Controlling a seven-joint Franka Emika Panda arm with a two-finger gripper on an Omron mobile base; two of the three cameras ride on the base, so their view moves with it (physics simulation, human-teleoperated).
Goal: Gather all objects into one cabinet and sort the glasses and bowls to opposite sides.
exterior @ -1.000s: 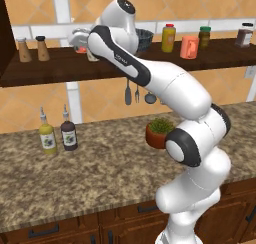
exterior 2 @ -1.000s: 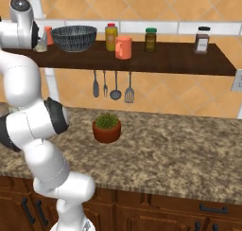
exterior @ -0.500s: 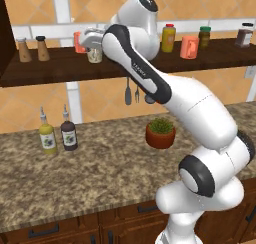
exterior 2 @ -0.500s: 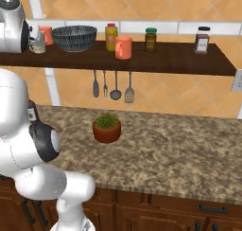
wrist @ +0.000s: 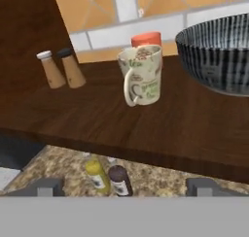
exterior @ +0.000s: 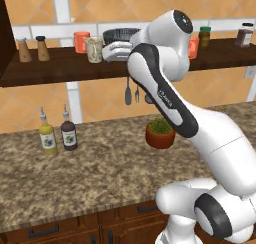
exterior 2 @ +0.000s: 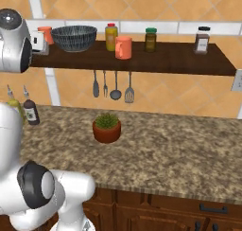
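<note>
Beige speckled cup (wrist: 142, 75) is seen standing upright on the dark shelf (wrist: 160, 129), well clear of the gripper (wrist: 126, 188), whose jaws are spread wide with nothing between them. In the hand view a handle is shown on the cup's left side (so it reads more as a mug), and a coral-orange cup (wrist: 146, 39) is set directly behind it, touching or nearly so; which cannot be told. The dark ribbed bowl (wrist: 219, 54) is placed just beside them on the right, and two brown shakers (wrist: 61, 68) stand further left. In the right base view a second coral-orange cup (exterior 2: 123, 48) is found further along the shelf, on the bowl's other side, between a red-lidded yellow jar (exterior 2: 111, 36) and a green-lidded jar (exterior 2: 150, 39). Sorting is judged unfinished, since cups sit on both sides of the bowl. Risk is judged to lie in a close approach: the bowl's rim could be clipped by an open finger, or the rear cup knocked over.
</note>
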